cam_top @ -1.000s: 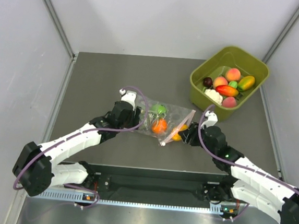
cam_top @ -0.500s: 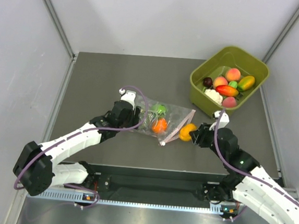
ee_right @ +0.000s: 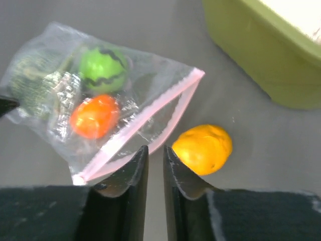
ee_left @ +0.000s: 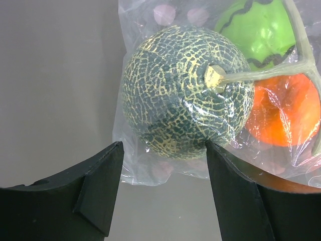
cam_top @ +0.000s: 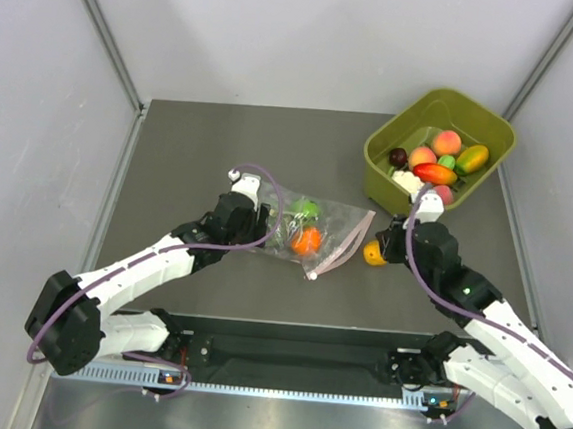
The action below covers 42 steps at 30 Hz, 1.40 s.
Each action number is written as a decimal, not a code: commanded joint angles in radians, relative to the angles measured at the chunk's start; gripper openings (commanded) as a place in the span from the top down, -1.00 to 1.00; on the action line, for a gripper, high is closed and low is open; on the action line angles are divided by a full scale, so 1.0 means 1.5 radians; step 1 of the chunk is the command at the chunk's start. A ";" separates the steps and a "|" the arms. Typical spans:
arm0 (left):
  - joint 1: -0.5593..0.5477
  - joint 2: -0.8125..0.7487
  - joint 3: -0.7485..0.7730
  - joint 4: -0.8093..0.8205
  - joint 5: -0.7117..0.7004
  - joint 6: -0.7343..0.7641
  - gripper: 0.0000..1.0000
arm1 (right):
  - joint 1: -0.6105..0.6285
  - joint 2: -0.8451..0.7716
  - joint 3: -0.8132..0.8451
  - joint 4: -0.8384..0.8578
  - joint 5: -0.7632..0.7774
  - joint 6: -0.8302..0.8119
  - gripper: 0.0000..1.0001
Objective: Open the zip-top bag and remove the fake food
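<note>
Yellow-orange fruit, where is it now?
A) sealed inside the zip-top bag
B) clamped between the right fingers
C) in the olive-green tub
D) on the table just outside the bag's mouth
D. In the right wrist view the yellow-orange fruit lies on the table, just past the pink zip mouth of the zip-top bag. It is beside the right fingers, not between them.
</note>
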 commanded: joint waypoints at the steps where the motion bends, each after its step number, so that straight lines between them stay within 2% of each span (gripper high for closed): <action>1: 0.003 -0.010 0.025 0.005 0.008 -0.001 -0.44 | -0.011 0.026 -0.013 0.010 -0.002 0.006 0.61; 3: 0.003 -0.010 0.024 0.007 0.010 0.000 -0.44 | -0.015 0.023 -0.059 0.010 0.009 0.032 0.36; 4: 0.003 -0.009 0.022 0.009 0.012 0.001 -0.44 | -0.019 0.021 -0.071 0.008 0.014 0.038 0.15; 10: 0.003 0.006 0.026 0.013 0.027 0.000 -0.44 | -0.046 0.038 -0.101 0.038 0.035 0.038 -0.54; 11: 0.003 0.004 0.026 0.013 0.027 -0.001 -0.44 | -0.050 0.046 -0.102 0.046 0.024 0.037 -0.63; 14: 0.004 -0.005 0.022 0.011 0.021 0.000 -0.45 | -0.059 0.084 -0.105 0.073 -0.001 0.045 -0.71; 22: 0.003 -0.003 0.021 0.010 0.025 0.000 -0.46 | -0.062 0.184 -0.169 0.139 -0.027 0.086 -0.78; 28: 0.004 0.006 0.023 0.018 0.028 0.001 -0.47 | -0.061 0.194 -0.178 0.141 -0.028 0.087 -0.85; 36: 0.004 0.009 0.022 0.018 0.026 0.003 -0.47 | -0.057 0.215 -0.178 0.139 -0.049 0.083 -0.80; 37: 0.004 0.010 0.023 0.019 0.027 0.003 -0.47 | -0.057 0.221 -0.177 0.137 -0.050 0.084 -0.72; 38: 0.004 0.010 0.023 0.020 0.028 0.003 -0.47 | -0.057 0.229 -0.175 0.137 -0.052 0.083 -0.49; 39: 0.004 0.009 0.023 0.020 0.028 0.004 -0.47 | -0.057 0.229 -0.173 0.136 -0.052 0.082 -0.49; 40: 0.004 0.009 0.023 0.018 0.028 0.003 -0.47 | -0.056 0.233 -0.172 0.137 -0.052 0.080 -0.23; 42: 0.004 0.008 0.023 0.018 0.028 0.004 -0.47 | -0.055 0.232 -0.169 0.136 -0.053 0.077 -0.03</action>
